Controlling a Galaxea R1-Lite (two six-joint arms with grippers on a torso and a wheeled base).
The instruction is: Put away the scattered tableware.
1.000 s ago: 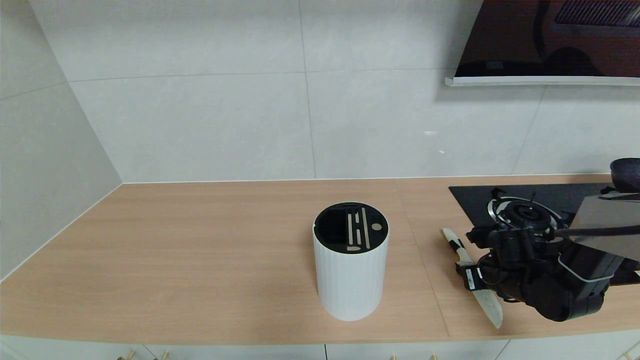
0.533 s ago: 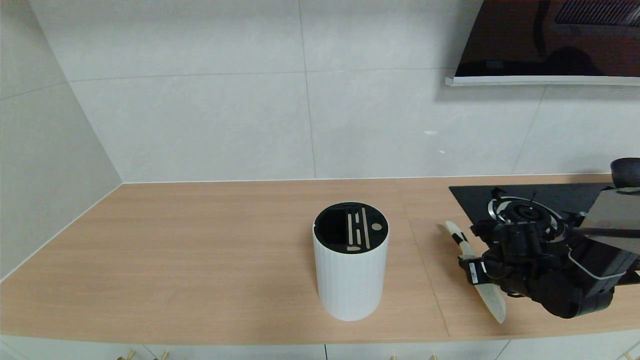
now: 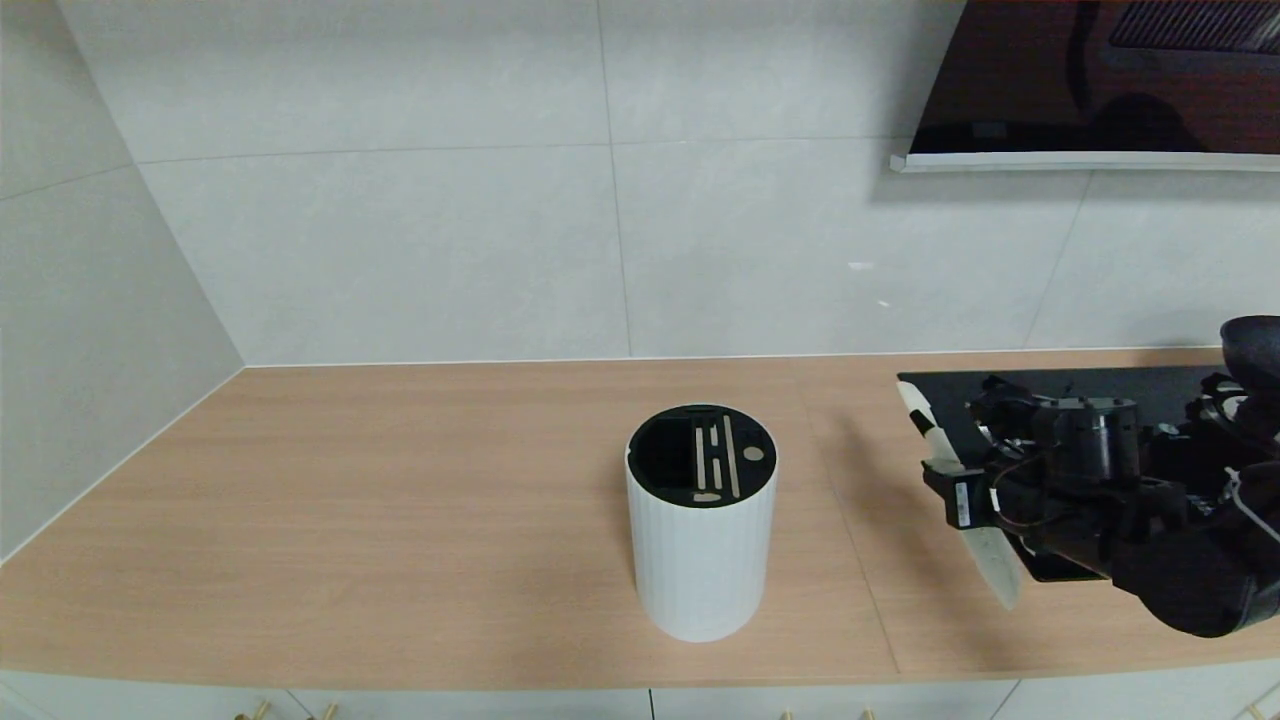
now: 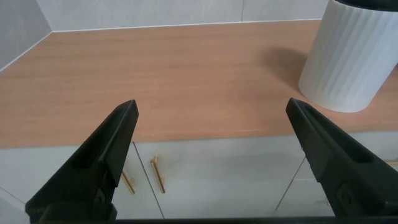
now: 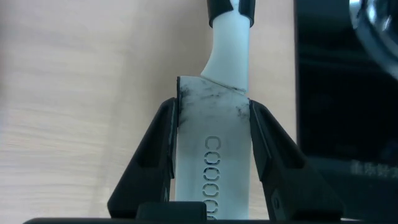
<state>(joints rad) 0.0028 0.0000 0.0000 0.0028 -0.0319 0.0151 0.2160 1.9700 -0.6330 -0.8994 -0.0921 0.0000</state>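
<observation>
A white knife [image 3: 962, 492] with a white-and-black handle hangs in the air above the counter's right end, tilted, blade tip toward the front. My right gripper [image 3: 968, 488] is shut on its blade; in the right wrist view the fingers [image 5: 155, 155] press both sides of the blade [image 5: 212, 155]. A white ribbed cylindrical holder [image 3: 701, 520] with a black slotted top stands mid-counter, left of the knife. My left gripper [image 4: 211, 155] is open and holds nothing, out in front of the counter's front edge, with the holder [image 4: 348, 53] off to one side.
A black gas hob [image 3: 1060, 395] lies at the right, under my right arm. A dark range hood [image 3: 1100, 85] hangs on the tiled wall above it. The wooden counter [image 3: 400, 500] spreads bare left of the holder. Cabinet handles [image 4: 157, 174] show below its edge.
My right gripper has lifted the knife off the counter and carried it up and slightly back; the knife was already in its grip one second ago.
</observation>
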